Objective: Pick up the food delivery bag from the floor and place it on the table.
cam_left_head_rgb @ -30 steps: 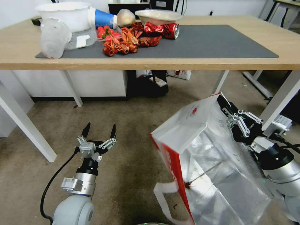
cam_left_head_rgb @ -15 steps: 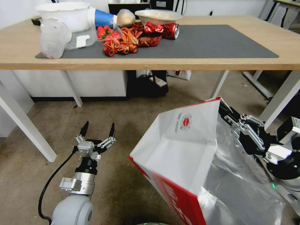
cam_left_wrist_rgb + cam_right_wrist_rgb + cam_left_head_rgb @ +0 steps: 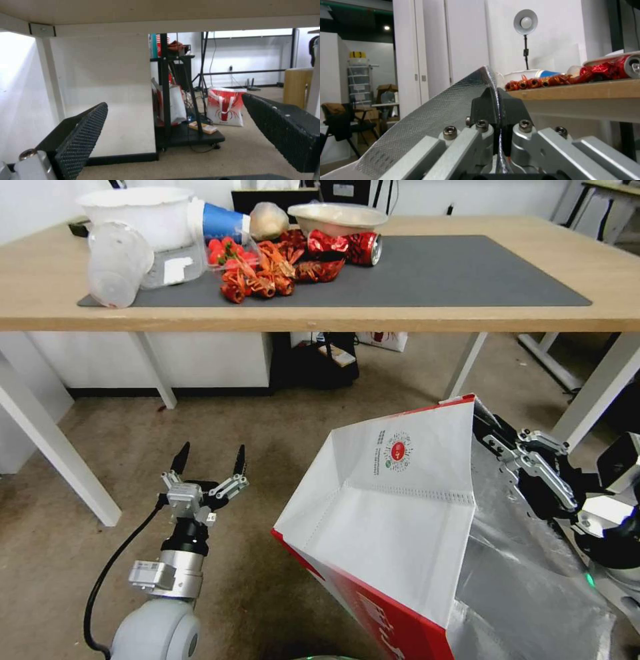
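Your right gripper [image 3: 490, 430] reaches forward with its fingers [image 3: 496, 110] pinching the food delivery bag [image 3: 400, 513] by its foil-lined rim — the bag hangs tilted above the floor [image 3: 267, 447], below the bench's [image 3: 400, 317] front edge, white panel and round red logo facing up. Your left gripper [image 3: 208, 459] hovers over the floor, fingers spread.

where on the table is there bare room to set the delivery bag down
The dark grey mat lies bare from the red can to its right edge, as does the table beyond it. The table's left end is crowded with tubs and red food.
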{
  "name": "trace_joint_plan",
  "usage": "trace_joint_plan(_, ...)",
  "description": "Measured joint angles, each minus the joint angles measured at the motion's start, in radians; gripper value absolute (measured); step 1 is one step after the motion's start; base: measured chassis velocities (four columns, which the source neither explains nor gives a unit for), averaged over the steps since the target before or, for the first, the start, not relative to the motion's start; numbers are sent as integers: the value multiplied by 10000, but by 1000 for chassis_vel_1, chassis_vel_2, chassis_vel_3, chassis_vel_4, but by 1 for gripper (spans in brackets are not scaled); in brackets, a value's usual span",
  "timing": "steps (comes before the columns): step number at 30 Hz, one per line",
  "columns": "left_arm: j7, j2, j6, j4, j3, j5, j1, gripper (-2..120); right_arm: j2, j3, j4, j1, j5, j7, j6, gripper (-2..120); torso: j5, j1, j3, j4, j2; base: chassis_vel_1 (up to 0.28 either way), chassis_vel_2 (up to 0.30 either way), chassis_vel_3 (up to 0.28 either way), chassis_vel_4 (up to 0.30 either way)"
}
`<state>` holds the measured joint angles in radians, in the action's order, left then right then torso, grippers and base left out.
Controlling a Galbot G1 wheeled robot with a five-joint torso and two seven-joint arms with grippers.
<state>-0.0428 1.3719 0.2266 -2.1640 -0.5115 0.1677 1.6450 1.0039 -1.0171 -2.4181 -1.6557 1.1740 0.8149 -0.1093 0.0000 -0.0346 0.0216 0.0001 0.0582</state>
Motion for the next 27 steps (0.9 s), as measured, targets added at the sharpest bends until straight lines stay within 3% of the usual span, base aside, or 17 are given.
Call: trace_joint_plan(27,-164,-134,-489,-739,-37,-281,569,100,-5,-232,210,0,106,790,-272,0,0,-153,995,0,1136,0,0,0,0)
